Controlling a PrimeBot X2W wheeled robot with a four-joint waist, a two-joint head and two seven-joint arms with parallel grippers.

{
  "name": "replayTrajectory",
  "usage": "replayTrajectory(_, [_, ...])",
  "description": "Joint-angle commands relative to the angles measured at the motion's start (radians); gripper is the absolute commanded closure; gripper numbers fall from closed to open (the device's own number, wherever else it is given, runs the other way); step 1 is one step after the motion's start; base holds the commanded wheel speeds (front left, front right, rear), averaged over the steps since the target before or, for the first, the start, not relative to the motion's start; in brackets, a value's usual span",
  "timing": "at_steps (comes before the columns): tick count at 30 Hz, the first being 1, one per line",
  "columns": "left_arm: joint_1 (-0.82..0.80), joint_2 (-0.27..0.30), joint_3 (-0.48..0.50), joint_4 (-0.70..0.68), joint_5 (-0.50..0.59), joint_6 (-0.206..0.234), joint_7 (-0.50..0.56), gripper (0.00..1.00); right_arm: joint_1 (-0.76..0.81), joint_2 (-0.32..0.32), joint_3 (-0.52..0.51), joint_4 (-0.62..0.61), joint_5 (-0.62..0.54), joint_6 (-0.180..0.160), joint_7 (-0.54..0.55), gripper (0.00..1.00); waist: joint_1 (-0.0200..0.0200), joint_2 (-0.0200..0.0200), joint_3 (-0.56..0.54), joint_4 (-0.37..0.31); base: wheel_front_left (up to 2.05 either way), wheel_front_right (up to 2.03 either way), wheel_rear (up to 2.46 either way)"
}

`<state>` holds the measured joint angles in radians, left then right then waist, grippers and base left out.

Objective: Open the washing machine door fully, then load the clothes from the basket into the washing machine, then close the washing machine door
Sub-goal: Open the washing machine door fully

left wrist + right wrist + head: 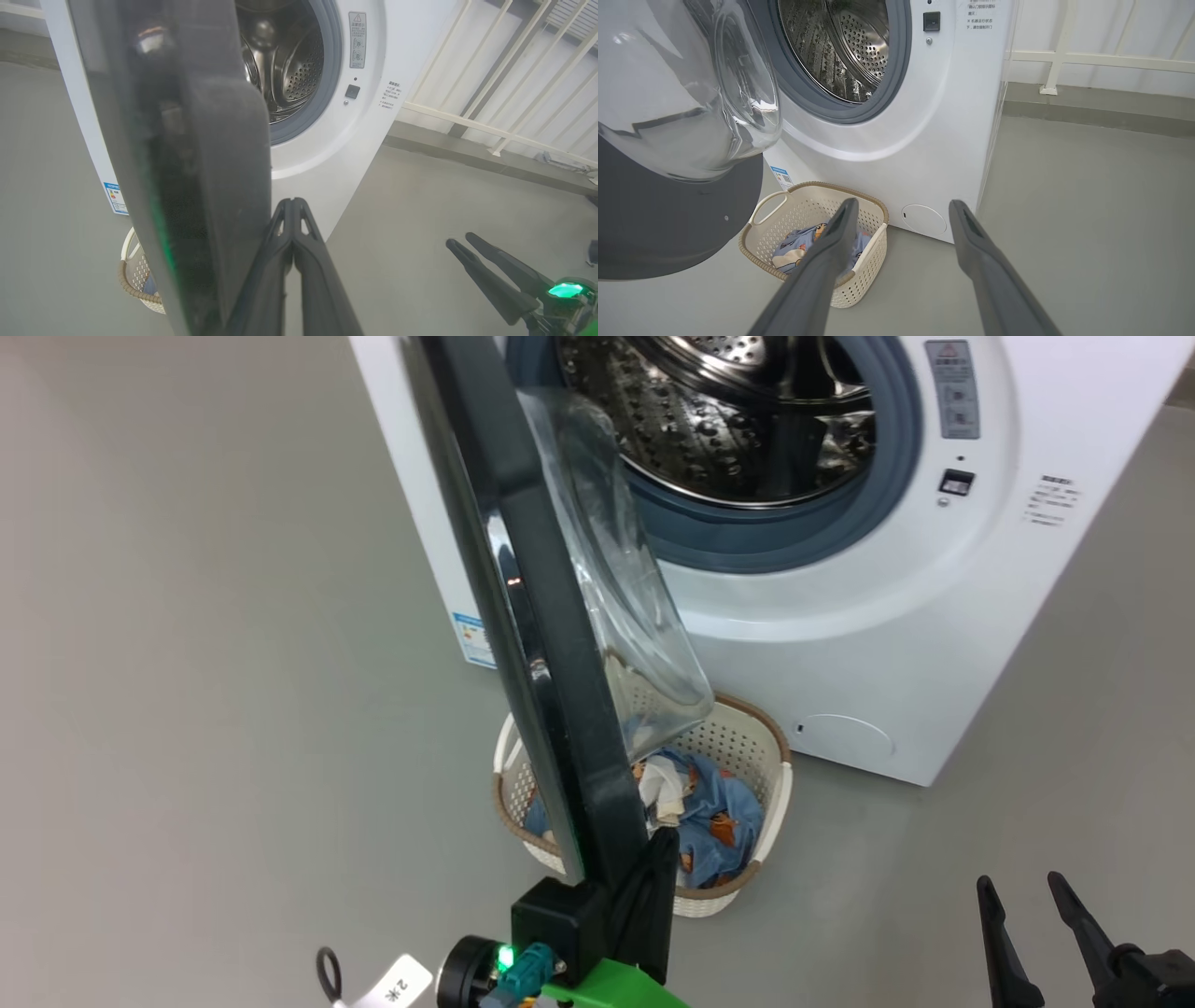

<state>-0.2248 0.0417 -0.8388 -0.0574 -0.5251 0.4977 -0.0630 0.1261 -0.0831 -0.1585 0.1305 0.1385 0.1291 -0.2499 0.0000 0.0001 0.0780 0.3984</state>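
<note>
Washing machine door (551,709) swung out, about square to washing machine (840,644) front; opening step looks near done, maybe not full. Left hand (292,207) clenched, empty, lying against door's lower rim, inner side; likely pushing. Right hand (1019,880) released, empty, well apart, low right. Clothes (719,803) all in basket (775,775) on floor at washer foot, partly under door. Drum (709,420) looks empty. Loading and closing not yet done.

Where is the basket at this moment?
In the head view the basket stands on the floor before the washing machine, at lower centre, partly behind the open door, with the clothes inside.
</note>
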Motion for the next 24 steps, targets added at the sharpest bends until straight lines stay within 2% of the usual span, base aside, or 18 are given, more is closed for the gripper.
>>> replayTrajectory(1, [-0.044,0.009,0.041,-0.025,0.0,0.02,-0.014,1.0,-0.032,-0.016,0.027,-0.025,0.013,0.002,-0.012,0.0,0.0,-0.0001,0.007,0.035,0.0,0.0,0.0])
replayTrajectory(13, [-0.031,0.021,0.053,-0.063,0.002,0.04,-0.025,1.0,-0.035,-0.027,0.032,-0.028,0.019,0.002,-0.012,0.0,0.0,-0.0001,0.034,0.132,0.0,0.0,0.0])
replayTrajectory(24, [0.039,0.073,0.168,-0.091,-0.008,0.114,-0.095,1.0,-0.083,-0.067,0.096,-0.007,0.028,0.002,-0.012,0.0,0.0,-0.0001,0.067,0.15,0.0,0.0,0.0])
